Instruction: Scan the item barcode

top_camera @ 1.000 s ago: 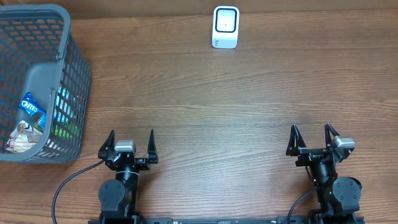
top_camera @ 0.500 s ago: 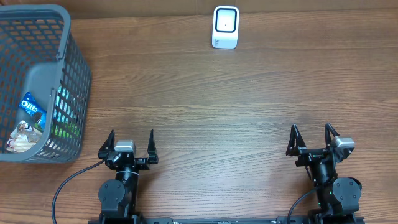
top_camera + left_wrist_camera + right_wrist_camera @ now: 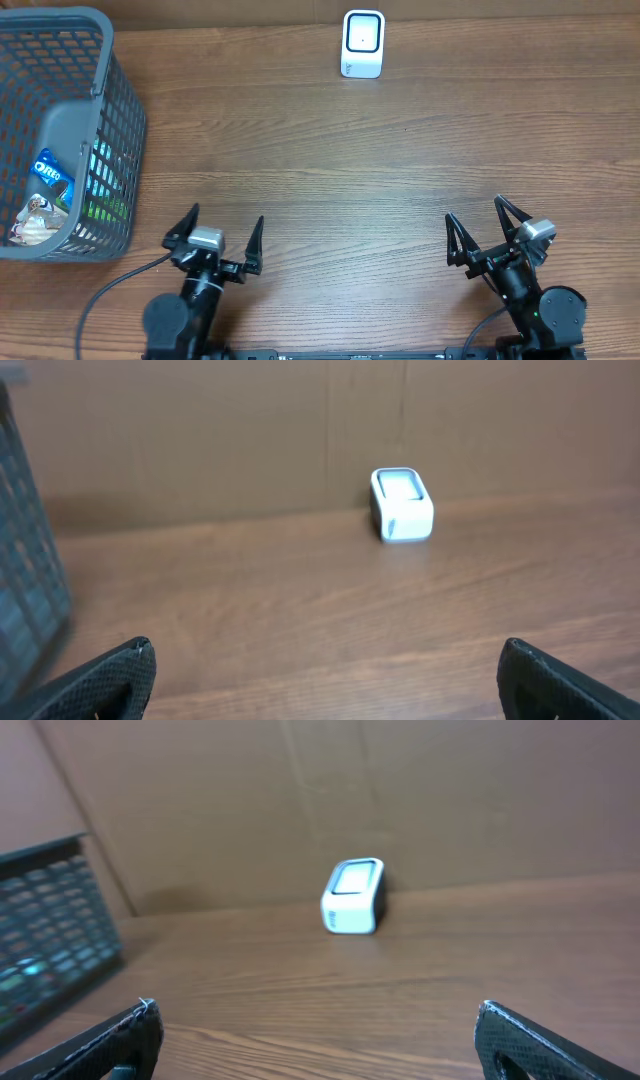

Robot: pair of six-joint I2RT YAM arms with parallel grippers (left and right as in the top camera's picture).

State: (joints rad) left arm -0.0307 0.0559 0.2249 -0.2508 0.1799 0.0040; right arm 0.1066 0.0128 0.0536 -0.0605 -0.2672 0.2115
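Overhead: Oreo pack lies in basket, up-left of left claw, the nearer one; right claw well apart. Both wide open, empty.
Left wrist: basket at left edge.
Right wrist: scanner ahead, basket left.

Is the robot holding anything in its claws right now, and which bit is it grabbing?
Nothing. The left gripper and the right gripper are both wide open and empty; the snack packets sit in the grey plastic basket.
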